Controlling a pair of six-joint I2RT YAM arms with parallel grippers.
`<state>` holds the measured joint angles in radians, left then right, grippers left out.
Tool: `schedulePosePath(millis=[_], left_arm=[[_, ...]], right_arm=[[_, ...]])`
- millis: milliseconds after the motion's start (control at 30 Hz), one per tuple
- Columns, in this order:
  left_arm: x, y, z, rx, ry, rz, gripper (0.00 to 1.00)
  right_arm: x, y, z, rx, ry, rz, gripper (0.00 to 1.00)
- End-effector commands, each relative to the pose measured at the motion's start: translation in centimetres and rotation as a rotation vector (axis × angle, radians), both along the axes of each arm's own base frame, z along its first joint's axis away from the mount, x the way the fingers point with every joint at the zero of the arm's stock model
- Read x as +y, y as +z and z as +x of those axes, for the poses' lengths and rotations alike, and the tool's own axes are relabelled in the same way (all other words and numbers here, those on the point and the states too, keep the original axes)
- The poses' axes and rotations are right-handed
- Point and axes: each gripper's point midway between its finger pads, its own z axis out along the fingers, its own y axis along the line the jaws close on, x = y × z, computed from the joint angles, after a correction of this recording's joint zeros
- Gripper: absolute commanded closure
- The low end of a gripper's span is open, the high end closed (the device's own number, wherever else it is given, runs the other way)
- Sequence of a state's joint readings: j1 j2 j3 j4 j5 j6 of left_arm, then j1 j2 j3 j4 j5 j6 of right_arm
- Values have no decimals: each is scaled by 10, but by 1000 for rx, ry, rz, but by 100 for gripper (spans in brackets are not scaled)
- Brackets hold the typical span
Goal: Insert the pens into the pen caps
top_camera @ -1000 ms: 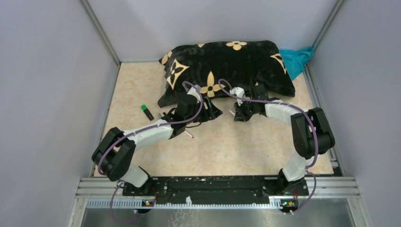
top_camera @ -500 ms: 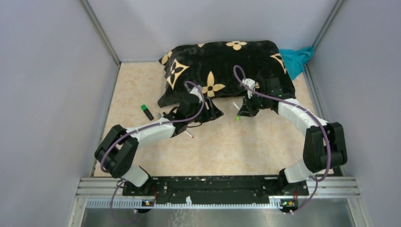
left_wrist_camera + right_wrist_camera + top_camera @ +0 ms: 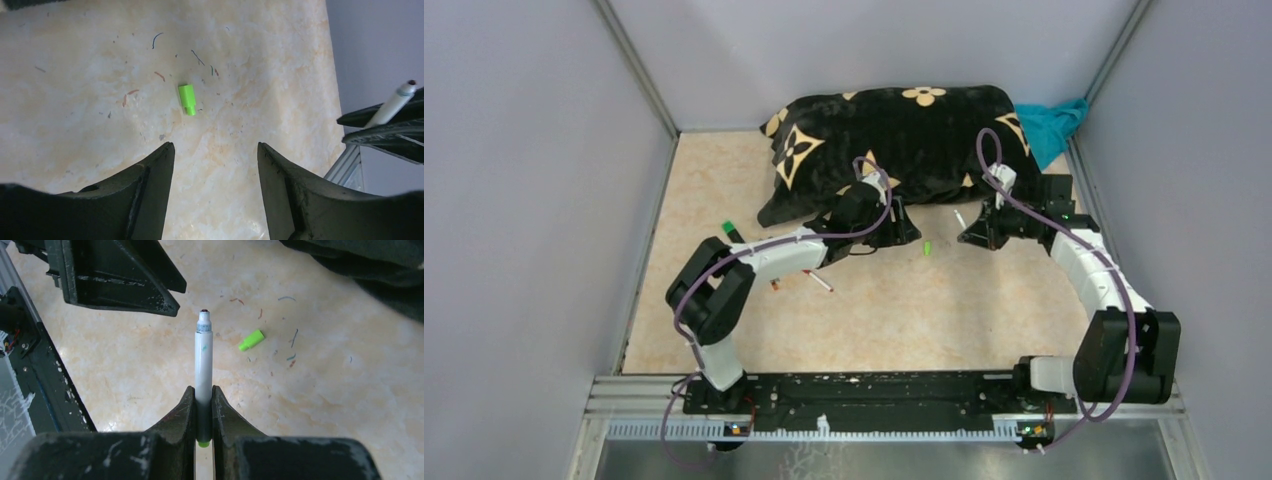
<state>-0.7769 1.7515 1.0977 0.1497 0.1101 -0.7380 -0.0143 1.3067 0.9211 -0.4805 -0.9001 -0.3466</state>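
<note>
Right wrist view: right gripper (image 3: 203, 394) is clamped on the white pen (image 3: 203, 355) near its tail, tip outward. Green cap (image 3: 251, 340) lies on the table (image 3: 125, 370) at 4 o'clock of the tip. Left gripper (image 3: 215, 150) gapes wide, empty. The cap is likely light, stiff and apt to roll, so grip it across its fatter end.

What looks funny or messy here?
The table has little pen scribbles around the loose green cap, and a big flowered pillow lies at its far side, odd for a pen job.
</note>
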Motion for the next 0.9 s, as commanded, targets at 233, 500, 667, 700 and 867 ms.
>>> schedulePosePath(millis=[233, 500, 667, 700, 867], left_arm=[[-39, -41, 10, 30, -60, 192, 33], [-56, -76, 24, 100, 35, 367, 39], [-66, -89, 33, 120, 68, 456, 43], [-65, -91, 35, 127, 81, 475, 44], [-59, -96, 34, 120, 96, 537, 53]], right_arm=[[-17, 15, -4, -58, -52, 69, 100], [-28, 8, 0, -52, -110, 82, 100], [-30, 6, 0, -51, -117, 88, 100], [-30, 6, 0, -50, -117, 89, 100], [-30, 4, 0, -48, -120, 91, 100]])
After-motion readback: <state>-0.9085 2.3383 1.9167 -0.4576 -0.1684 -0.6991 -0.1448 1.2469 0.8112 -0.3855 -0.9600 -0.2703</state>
